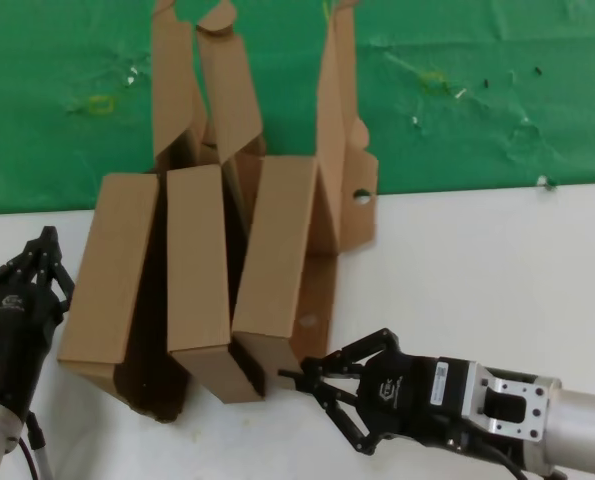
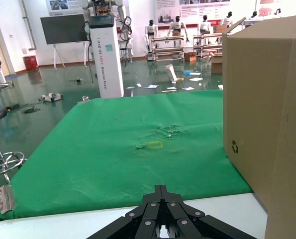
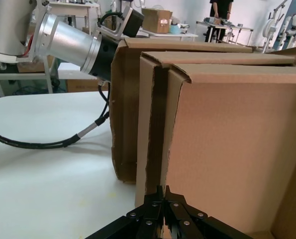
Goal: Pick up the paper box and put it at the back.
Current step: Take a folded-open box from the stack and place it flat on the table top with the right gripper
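Observation:
The paper box (image 1: 277, 250) is the rightmost of three brown cardboard boxes standing side by side; its open lid rises at the back and round holes show in its side wall. My right gripper (image 1: 289, 378) is at its near bottom corner, shut on the box's thin front wall. In the right wrist view the fingertips (image 3: 163, 191) pinch that cardboard edge of the paper box (image 3: 237, 149). The green cloth of the back (image 1: 477, 100) borders the white table behind the boxes. My left gripper (image 1: 47, 240) waits shut, left of the boxes and touching nothing.
Two alike brown boxes (image 1: 112, 280) (image 1: 197, 260) stand close to the paper box's left, lids up. The left wrist view shows the leftmost box (image 2: 267, 124) beside my left gripper (image 2: 161, 191), with green cloth (image 2: 138, 149) ahead. White table (image 1: 497, 270) lies right of the boxes.

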Controlling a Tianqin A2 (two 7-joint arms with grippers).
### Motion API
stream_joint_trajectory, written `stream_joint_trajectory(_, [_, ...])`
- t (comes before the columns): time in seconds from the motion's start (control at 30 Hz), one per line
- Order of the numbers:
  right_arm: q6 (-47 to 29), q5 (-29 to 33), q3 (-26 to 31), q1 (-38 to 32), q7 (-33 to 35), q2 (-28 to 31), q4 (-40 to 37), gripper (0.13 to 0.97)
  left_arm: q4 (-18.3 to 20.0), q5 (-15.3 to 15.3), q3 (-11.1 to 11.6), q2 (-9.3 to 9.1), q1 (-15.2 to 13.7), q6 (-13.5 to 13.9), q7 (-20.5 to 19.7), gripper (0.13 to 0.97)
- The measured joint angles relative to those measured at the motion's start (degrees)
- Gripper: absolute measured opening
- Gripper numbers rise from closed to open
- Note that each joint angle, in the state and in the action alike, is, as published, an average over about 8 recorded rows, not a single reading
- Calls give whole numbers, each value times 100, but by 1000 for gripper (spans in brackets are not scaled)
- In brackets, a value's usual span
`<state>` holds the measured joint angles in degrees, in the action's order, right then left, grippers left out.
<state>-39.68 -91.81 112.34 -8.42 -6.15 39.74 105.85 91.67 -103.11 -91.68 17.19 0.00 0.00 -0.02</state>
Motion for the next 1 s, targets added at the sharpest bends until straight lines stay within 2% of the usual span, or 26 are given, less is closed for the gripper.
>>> stream_joint_trajectory(0.23, [186, 33, -328, 244, -129, 331, 287, 152, 0, 0, 0, 0, 0, 0, 0, 143])
stream_joint_trajectory(0.43, [481, 35, -1073, 818, -422, 961, 709, 150, 0, 0, 0, 0, 0, 0, 0, 143])
stream_joint_trajectory(0.57, [664, 245, -1648, 1170, -803, 1299, 928, 149, 0, 0, 0, 0, 0, 0, 0, 143])
stream_joint_trajectory(0.7, [596, 907, -2050, 1162, -1458, 1440, 1056, 149, 0, 0, 0, 0, 0, 0, 0, 143])
stream_joint_trajectory(0.8, [299, 1641, -2115, 809, -2021, 1442, 1059, 149, 0, 0, 0, 0, 0, 0, 0, 143])
stream_joint_trajectory(1.0, [-785, 3289, -1524, -614, -2887, 1157, 809, 149, 0, 0, 0, 0, 0, 0, 0, 143])
